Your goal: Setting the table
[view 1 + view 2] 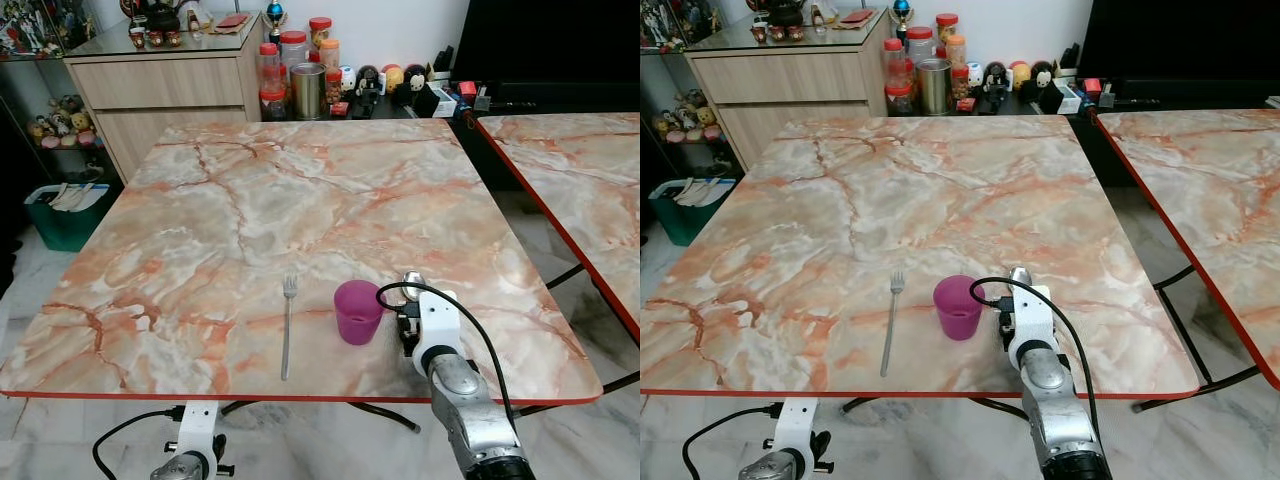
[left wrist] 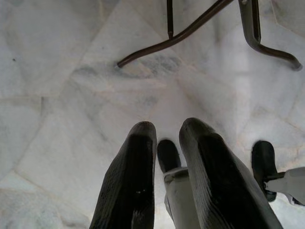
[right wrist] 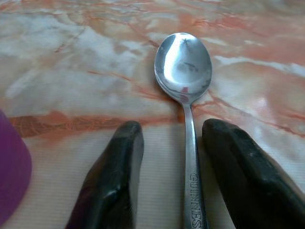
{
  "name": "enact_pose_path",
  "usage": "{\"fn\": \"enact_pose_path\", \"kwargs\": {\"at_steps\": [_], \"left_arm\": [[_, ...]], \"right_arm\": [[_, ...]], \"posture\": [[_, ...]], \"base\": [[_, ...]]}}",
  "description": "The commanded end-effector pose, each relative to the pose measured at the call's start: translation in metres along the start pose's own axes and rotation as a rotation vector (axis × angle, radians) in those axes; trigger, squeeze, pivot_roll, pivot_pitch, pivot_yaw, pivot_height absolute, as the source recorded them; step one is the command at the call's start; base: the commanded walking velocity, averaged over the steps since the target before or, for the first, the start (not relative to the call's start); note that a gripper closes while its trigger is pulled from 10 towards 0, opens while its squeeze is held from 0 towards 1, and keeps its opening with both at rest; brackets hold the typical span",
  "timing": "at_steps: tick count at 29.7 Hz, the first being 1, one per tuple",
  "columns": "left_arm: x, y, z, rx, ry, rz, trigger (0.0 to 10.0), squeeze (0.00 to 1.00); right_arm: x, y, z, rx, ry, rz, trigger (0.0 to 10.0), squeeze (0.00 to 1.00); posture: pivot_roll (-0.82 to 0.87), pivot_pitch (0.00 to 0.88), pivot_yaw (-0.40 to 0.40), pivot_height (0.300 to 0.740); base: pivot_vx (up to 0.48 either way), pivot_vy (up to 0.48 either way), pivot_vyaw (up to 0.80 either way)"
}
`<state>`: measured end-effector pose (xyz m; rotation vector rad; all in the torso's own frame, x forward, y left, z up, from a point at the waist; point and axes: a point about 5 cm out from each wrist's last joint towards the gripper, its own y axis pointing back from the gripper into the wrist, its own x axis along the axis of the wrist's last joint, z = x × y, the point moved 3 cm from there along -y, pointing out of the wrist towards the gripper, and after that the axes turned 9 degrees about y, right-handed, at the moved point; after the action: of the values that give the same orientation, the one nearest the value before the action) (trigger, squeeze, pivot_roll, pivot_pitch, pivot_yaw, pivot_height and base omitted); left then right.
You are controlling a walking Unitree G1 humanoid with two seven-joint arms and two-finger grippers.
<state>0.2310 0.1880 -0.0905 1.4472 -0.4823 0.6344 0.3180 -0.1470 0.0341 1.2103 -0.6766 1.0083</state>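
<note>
My right gripper (image 3: 169, 176) is low over the near right part of the marble table (image 1: 300, 200), just right of the purple cup (image 1: 357, 311). Jaws parted, one finger (image 3: 112, 181) on each side of the spoon (image 3: 185, 90) handle. The spoon lies flat on the tabletop between them, bowl pointing to the far side, handle running back under my wrist. The right-hand finger sits close against the handle, the left-hand one has a clear gap. I can't tell whether either pad actually touches the metal. Not clamped on it.

In the head views the spoon bowl (image 1: 412, 281) pokes out just beyond my right wrist, near the cup and not touching it.

The fork (image 1: 288, 325) lies flat left of the cup, tines to the far side, handle reaching toward the near edge. Cup stands upright between fork and spoon.

My left gripper (image 2: 167, 138) hangs below the near table edge, pointing down at the pale marble floor (image 2: 71, 95). Its fingers (image 2: 128, 181) are a narrow gap apart, holding nothing. Table legs (image 2: 190, 28) cross the floor beyond them.

Far side: wooden cabinet (image 1: 170, 90), jars (image 1: 290, 65) and figurines along the wall. A second marble table (image 1: 590, 190) stands to the right.
</note>
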Motion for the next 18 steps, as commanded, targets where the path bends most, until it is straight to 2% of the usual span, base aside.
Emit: {"fn": "enact_pose_path", "kwargs": {"at_steps": [1, 8, 18], "left_arm": [[-0.0059, 0.0008, 0.0002, -0.008, -0.002, -0.025, 10.0, 0.0], [-0.0063, 0.0003, 0.0047, -0.028, 0.007, -0.029, 10.0, 0.0], [-0.0075, 0.0004, 0.0063, -0.044, 0.007, -0.038, 10.0, 0.0]], "right_arm": [[-0.012, -0.0006, -0.0009, -0.002, 0.012, -0.063, 0.0, 0.0], [-0.0158, -0.0009, 0.0061, -0.03, 0.038, -0.096, 0.0, 0.0], [-0.015, -0.0017, 0.0066, -0.038, 0.043, -0.101, 0.0, 0.0]], "posture": [[-0.03, 0.0, 0.021, 0.736], [-0.03, 0.0, 0.015, 0.736], [-0.03, 0.0, 0.014, 0.736]], "base": [[0.0, 0.0, 0.0], [0.0, 0.0, 0.0], [0.0, 0.0, 0.0]]}}
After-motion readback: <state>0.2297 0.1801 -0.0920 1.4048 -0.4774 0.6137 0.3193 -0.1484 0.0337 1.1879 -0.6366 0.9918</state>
